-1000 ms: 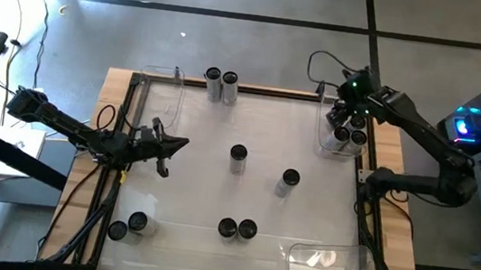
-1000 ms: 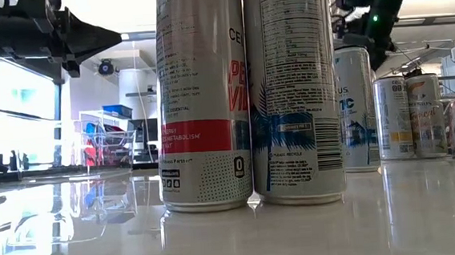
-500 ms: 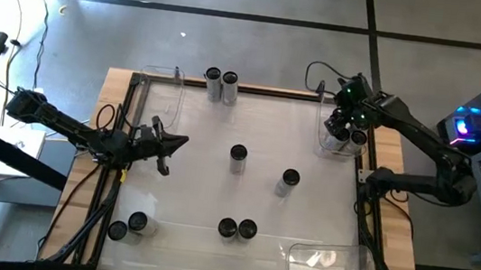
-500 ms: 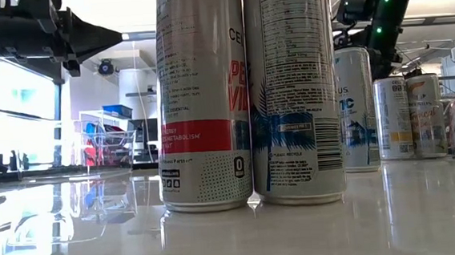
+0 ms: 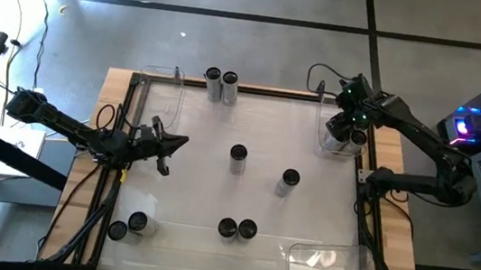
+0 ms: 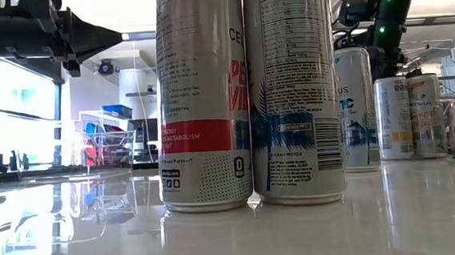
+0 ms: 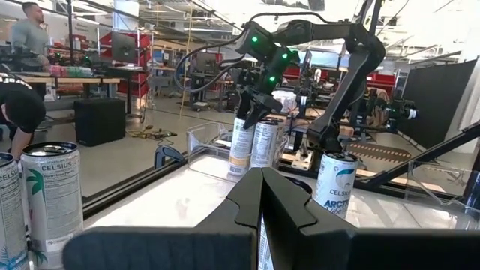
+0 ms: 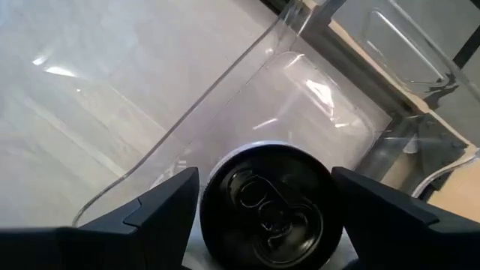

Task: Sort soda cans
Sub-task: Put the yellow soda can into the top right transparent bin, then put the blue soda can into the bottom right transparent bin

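right gripper [image 8: 262,199] seen spread wide astride a can [image 8: 264,210] in the bin [image 5: 330,132], upper right | left gripper [image 5: 176,143] shut, mid left | cans: pair [image 5: 237,229] at bottom centre, two singles [image 5: 238,157] mid-table, pair [image 5: 221,84] at top

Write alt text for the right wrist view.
Looking straight down on the dark top of a soda can standing inside a clear plastic bin, with the right end effector open, one finger on either side of the can and a gap visible on both sides.
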{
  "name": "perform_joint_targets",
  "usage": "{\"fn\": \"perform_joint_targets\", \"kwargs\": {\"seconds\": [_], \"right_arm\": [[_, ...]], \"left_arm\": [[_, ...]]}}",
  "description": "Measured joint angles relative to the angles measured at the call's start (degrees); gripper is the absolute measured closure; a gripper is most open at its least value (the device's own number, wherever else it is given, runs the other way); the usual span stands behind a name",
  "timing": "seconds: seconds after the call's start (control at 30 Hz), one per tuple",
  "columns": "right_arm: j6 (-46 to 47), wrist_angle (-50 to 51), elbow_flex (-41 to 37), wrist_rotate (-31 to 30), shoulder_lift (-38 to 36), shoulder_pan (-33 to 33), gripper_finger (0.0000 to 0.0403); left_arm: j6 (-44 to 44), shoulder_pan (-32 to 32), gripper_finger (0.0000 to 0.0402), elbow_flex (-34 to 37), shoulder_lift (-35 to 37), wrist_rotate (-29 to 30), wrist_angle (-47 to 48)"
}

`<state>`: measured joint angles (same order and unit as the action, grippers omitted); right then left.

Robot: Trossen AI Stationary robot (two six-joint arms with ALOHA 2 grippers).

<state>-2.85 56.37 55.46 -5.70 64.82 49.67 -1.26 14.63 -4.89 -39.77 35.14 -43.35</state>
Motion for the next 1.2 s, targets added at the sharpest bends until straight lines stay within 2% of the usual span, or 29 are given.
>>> {"fn": "perform_joint_targets", "kwargs": {"seconds": [0.2, 0.37, 0.43, 0.6, 0.73, 0.97, 1.1, 1.2], "right_arm": [[-0.59, 0.23, 2.23, -0.03, 0.04, 0.56, 0.0105], [-0.61, 0.41, 7.86, -4.35, 0.04, 0.57, 0.0105], [-0.61, 0.29, 9.85, -4.35, -0.10, 0.50, 0.0105], [1.04, -2.86, 9.85, 4.17, -3.28, -3.20, 0.0105], [5.28, -8.03, 6.31, 6.49, -8.16, -11.39, 0.0105], [8.92, -26.65, -7.58, 10.69, -17.22, -32.86, 0.0104], [10.09, -38.09, -16.99, 8.72, -19.14, -45.10, 0.0104], [10.40, -45.09, -21.85, 7.99, -18.71, -50.22, 0.0104]], "left_arm": [[-0.09, 0.00, 0.0401, 0.00, 0.00, 0.00, 0.00], [-0.19, 0.00, 0.0401, 0.00, 0.00, 0.00, -0.02], [-0.46, 0.00, 0.0401, 0.00, 0.01, 0.00, -0.02], [-0.66, 0.00, 0.0401, 0.02, 0.00, 0.00, -0.02], [-0.81, 0.00, 0.0401, 0.02, 0.00, 0.00, -0.02], [-1.11, 0.00, 0.0401, 0.02, 0.00, 0.02, 0.00], [-1.11, 0.00, 0.0401, 0.02, 0.02, 0.02, 0.00], [-1.11, 0.00, 0.0401, 0.02, 0.01, 0.04, 0.00]]}}
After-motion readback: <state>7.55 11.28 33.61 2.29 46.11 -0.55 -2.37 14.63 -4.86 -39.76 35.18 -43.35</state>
